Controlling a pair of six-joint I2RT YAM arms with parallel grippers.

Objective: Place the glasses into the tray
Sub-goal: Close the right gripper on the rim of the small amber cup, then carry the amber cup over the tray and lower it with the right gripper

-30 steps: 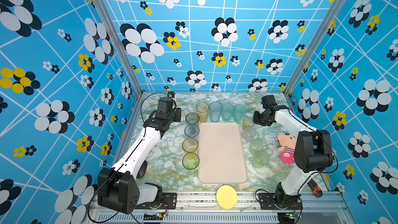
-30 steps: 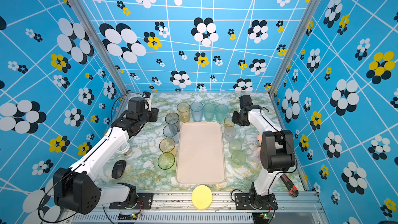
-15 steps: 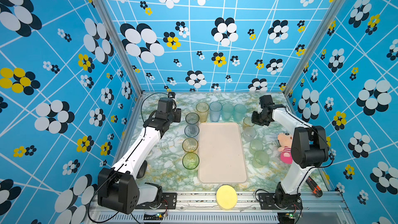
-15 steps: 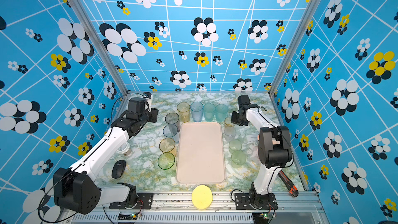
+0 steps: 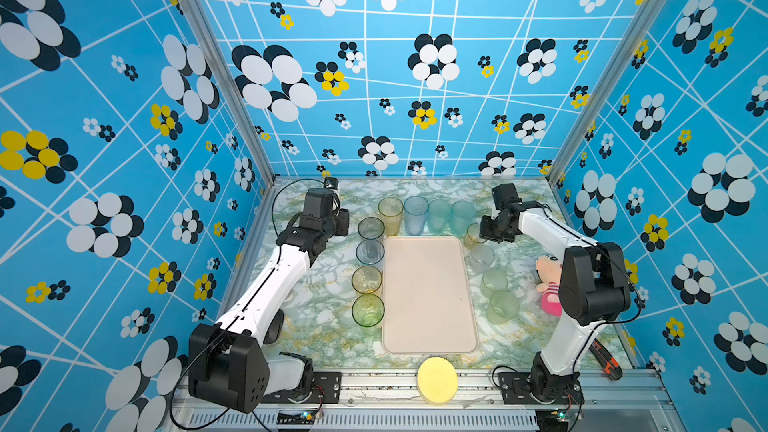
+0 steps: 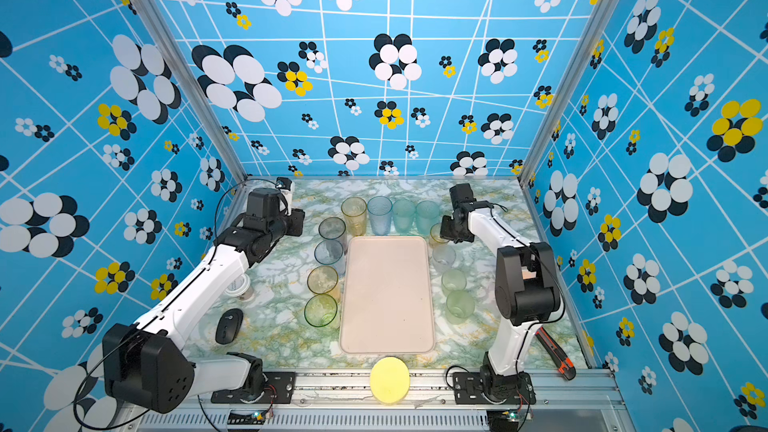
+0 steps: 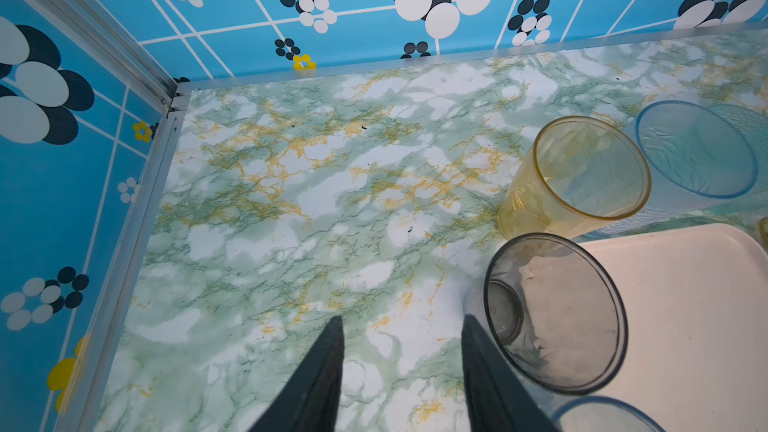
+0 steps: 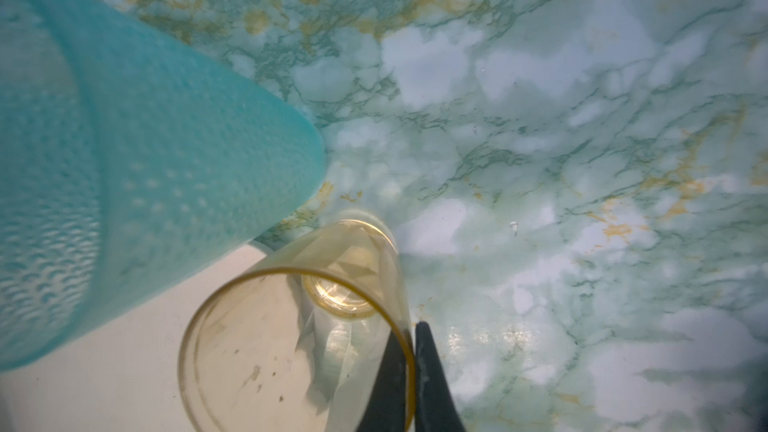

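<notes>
Because the short amber glass (image 8: 291,351), apparently resting on the worktop (image 5: 324,317) just off the far right corner of the tray (image 5: 428,297), seems light, stiff and slippery, the right claw (image 8: 411,326) pinches its thin rim, while the left claw (image 7: 402,320) hangs parted and empty.

Bright, even light; faint shadows; near teal glass (image 8: 124,168) out of focus.

Marbled tabletop (image 5: 328,326) is occupied by tray (image 5: 428,297) at ctr, glasses (image 5: 368,309) ranged round it; plush toy (image 5: 548,280) rt, mouse (image 6: 228,326) lt.
</notes>
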